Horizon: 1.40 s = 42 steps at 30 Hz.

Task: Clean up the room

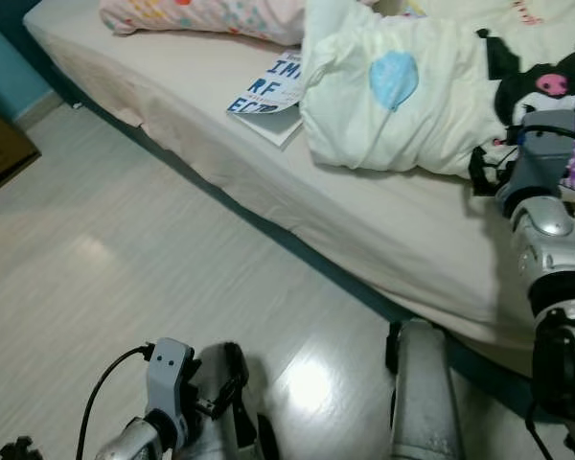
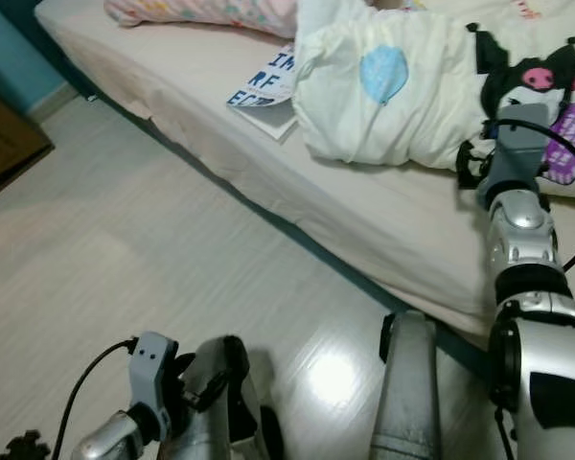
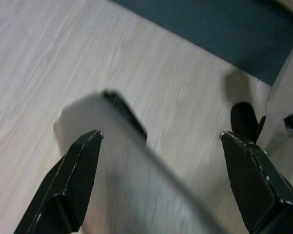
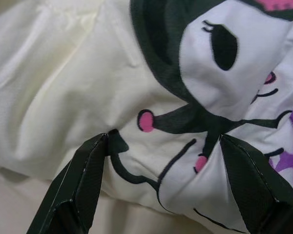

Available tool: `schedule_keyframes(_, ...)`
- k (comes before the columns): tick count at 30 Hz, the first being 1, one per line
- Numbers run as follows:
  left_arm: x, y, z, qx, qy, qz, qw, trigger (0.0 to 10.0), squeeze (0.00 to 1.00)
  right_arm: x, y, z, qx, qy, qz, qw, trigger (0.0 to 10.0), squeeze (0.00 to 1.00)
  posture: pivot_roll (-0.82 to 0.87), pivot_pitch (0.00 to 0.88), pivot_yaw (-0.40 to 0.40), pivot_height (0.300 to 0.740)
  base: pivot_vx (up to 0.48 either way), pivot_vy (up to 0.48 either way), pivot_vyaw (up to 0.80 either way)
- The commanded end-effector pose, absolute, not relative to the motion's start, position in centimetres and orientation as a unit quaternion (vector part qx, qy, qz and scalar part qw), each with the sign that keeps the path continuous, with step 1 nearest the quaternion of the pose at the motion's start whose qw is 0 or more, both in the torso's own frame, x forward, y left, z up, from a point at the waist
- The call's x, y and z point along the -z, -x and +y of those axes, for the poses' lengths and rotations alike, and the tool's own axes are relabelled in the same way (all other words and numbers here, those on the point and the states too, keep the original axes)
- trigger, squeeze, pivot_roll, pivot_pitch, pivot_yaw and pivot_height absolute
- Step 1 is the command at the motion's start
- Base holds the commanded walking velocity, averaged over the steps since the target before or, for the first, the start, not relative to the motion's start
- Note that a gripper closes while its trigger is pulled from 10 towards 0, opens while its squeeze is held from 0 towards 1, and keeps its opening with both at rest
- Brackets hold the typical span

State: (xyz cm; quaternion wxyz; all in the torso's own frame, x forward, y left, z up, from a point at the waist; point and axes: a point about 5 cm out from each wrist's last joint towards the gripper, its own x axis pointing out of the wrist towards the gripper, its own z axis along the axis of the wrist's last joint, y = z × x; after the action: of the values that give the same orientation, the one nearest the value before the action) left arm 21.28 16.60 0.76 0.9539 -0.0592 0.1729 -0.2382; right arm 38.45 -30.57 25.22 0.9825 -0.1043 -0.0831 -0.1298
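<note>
The right gripper (image 4: 163, 183), its two black fingers spread apart and holding nothing, hovers at the near fold of one cream quilt (image 1: 402, 96) printed with a black-and-white cartoon character, bunched toward the right end of the bed (image 1: 201, 115). One book (image 1: 273, 88) with blue lettering lies half tucked under the quilt's left edge, near the bed's front edge. One pink patterned pillow (image 1: 201, 13) sits at the far edge. The left gripper (image 3: 161, 180), fingers parted and empty, hangs low over the pale wood floor (image 1: 125, 259).
</note>
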Motion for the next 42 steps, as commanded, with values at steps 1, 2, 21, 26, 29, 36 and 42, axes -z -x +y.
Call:
schedule_keyframes(1, -0.6, -20.1, 17.6, 0.237, 0.052, 0.194, 0.951, 10.0, 0.00, -25.4, -38.4, -30.7, 0.135, 0.099, -0.092, 0.982, 10.0, 0.00, 0.16, 0.521, 0.252, 0.429, 0.000, 0.000, 0.00)
schedule_keyframes(2, -0.6, -20.1, 17.6, 0.237, 0.052, 0.194, 0.951, 10.0, 0.00, -25.4, -38.4, -30.7, 0.135, 0.099, -0.092, 0.982, 10.0, 0.00, 0.16, 0.521, 0.252, 0.429, 0.000, 0.000, 0.00)
schedule_keyframes(21, -1.3, -17.8, 17.2, 0.260, 0.043, 0.231, 0.937, 10.0, 0.00, -24.5, -36.9, -34.6, 0.198, 0.256, 0.059, 0.944, 0.0, 0.00, 0.10, 0.544, 0.255, 0.429, 0.000, 0.000, 0.00)
schedule_keyframes(26, 0.1, -17.5, 16.8, 0.269, 0.029, 0.255, 0.928, 10.0, 0.00, -24.7, -35.6, -36.8, 0.218, 0.261, 0.089, 0.936, 0.0, 0.00, 0.04, 0.488, 0.219, 0.429, 0.000, 0.000, 0.00)
schedule_keyframes(29, 1.0, -17.7, 16.7, 0.268, 0.020, 0.267, 0.925, 10.0, 0.00, -23.6, -35.0, -37.4, 0.220, 0.242, 0.108, 0.939, 0.0, 0.00, 0.00, 0.450, 0.195, 0.429, 0.000, 0.000, 0.00)
schedule_keyframes(36, 3.2, -18.2, 16.4, 0.260, 0.001, 0.298, 0.919, 10.0, 0.00, -18.1, -33.8, -35.9, 0.205, 0.169, 0.167, 0.950, 0.0, 0.00, -0.08, 0.349, 0.132, 0.429, 0.000, 0.000, 0.00)
schedule_keyframes(42, 4.9, -18.4, 16.4, 0.248, -0.014, 0.330, 0.911, 10.0, 0.00, -10.0, -30.8, -30.0, 0.142, 0.086, 0.254, 0.953, 0.0, 0.00, -0.12, 0.280, 0.104, 0.429, 0.000, 0.000, 0.00)
